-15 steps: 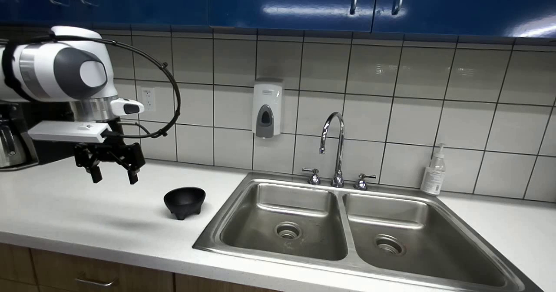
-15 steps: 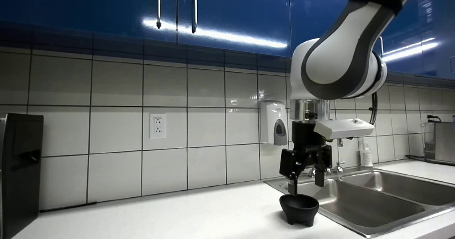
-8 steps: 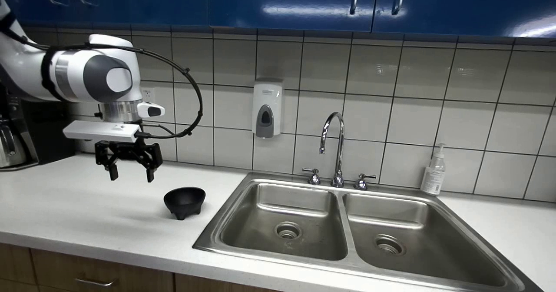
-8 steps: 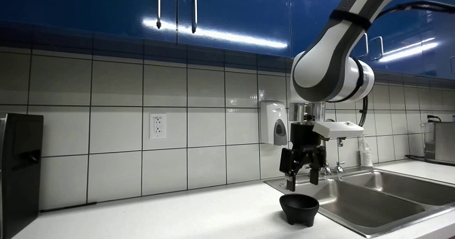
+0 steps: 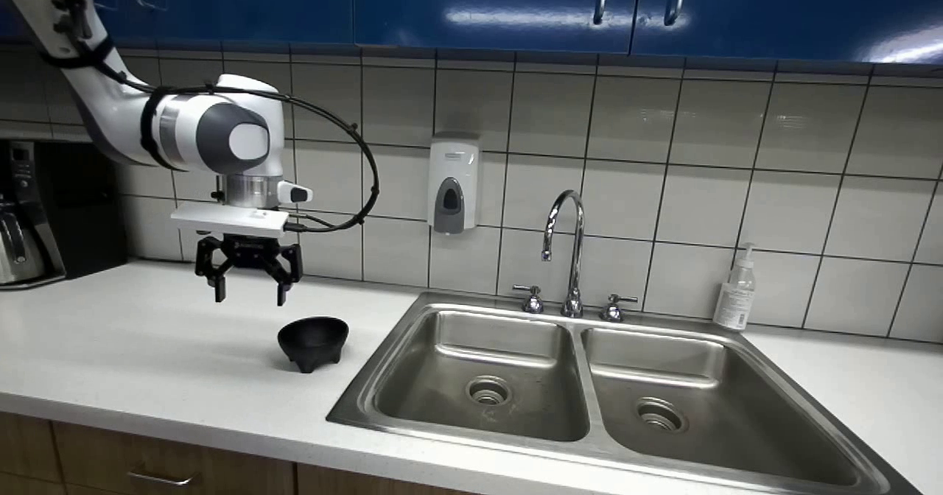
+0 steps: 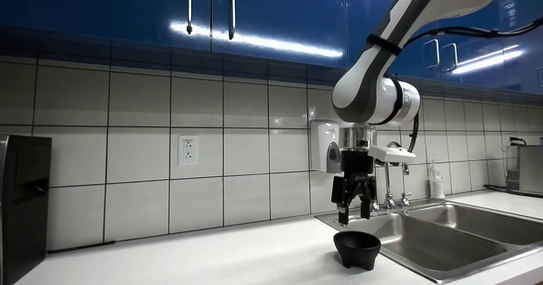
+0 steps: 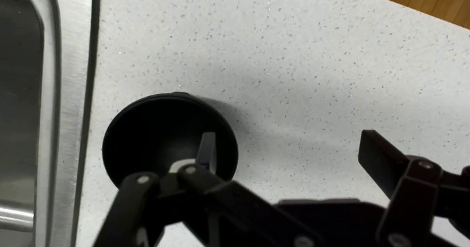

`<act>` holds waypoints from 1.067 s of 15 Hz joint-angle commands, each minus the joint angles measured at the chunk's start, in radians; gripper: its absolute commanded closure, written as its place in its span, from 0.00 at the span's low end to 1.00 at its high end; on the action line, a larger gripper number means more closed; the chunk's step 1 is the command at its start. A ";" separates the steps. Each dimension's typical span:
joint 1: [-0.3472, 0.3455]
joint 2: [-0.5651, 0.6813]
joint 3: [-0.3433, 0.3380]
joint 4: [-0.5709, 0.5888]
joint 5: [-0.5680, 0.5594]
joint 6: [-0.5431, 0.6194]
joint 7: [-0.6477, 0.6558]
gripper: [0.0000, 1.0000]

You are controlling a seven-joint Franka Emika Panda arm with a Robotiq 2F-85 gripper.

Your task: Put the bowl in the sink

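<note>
The small black bowl [image 5: 313, 342] stands upright on its short feet on the white counter, left of the sink [image 5: 594, 392] in an exterior view. The bowl also shows in an exterior view [image 6: 357, 249] and in the wrist view [image 7: 154, 136], close to the sink's rim [image 7: 73, 92]. My gripper [image 5: 251, 297] is open and empty, above the counter and higher than the bowl. In the wrist view, the gripper [image 7: 288, 133] has its left finger overlapping the bowl's near right part and its right finger over bare counter. The finger hides part of the bowl.
A chrome tap [image 5: 577, 252] with two handles stands behind the double sink. A soap dispenser [image 5: 454, 185] hangs on the tiled wall. A soap bottle [image 5: 734, 296] stands at the back right. A coffee machine [image 5: 74, 208] stands at the left. Blue cabinets [image 5: 493, 1] hang above.
In an exterior view my gripper has moved right, toward the bowl, and stayed at nearly the same height with its fingers still open. The bowl has not moved.
</note>
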 commanded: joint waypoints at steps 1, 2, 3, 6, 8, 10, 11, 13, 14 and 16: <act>-0.029 0.102 0.007 0.122 0.001 -0.084 -0.067 0.00; -0.034 0.126 0.010 0.145 -0.011 -0.091 -0.059 0.00; -0.037 0.148 0.013 0.162 -0.021 -0.091 -0.050 0.00; -0.043 0.211 0.022 0.211 -0.026 -0.098 -0.041 0.00; -0.048 0.244 0.027 0.233 -0.022 -0.103 -0.042 0.00; -0.054 0.270 0.030 0.249 -0.018 -0.104 -0.042 0.00; -0.058 0.279 0.031 0.254 -0.019 -0.103 -0.041 0.00; -0.067 0.299 0.030 0.263 -0.021 -0.099 -0.038 0.00; -0.073 0.306 0.032 0.268 -0.015 -0.101 -0.043 0.00; -0.082 0.323 0.032 0.275 -0.018 -0.099 -0.040 0.00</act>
